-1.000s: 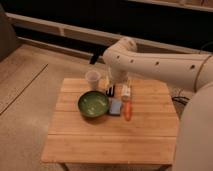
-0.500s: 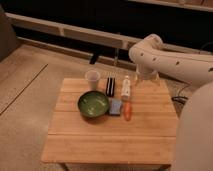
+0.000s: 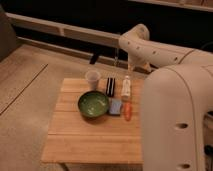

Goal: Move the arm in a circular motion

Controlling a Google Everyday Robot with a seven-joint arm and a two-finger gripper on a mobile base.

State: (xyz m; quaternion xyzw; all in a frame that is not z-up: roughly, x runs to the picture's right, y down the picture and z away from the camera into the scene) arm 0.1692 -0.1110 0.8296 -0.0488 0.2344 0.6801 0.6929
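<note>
One gripper [image 3: 133, 65] hangs under the arm [image 3: 165, 52], high above the table (whether open or closed cannot be told), holding nothing visible. Since half a second ago, it has swung back leftward.

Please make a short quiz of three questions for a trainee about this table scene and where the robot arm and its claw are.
1. True or false: the green bowl sits on the wooden table.
2. What lies right of the blue sponge? A) carrot B) spoon C) plate
3. Fill in: the arm holds its claw above the table's ____ edge.

Key: 1 true; 2 A; 3 far
</note>
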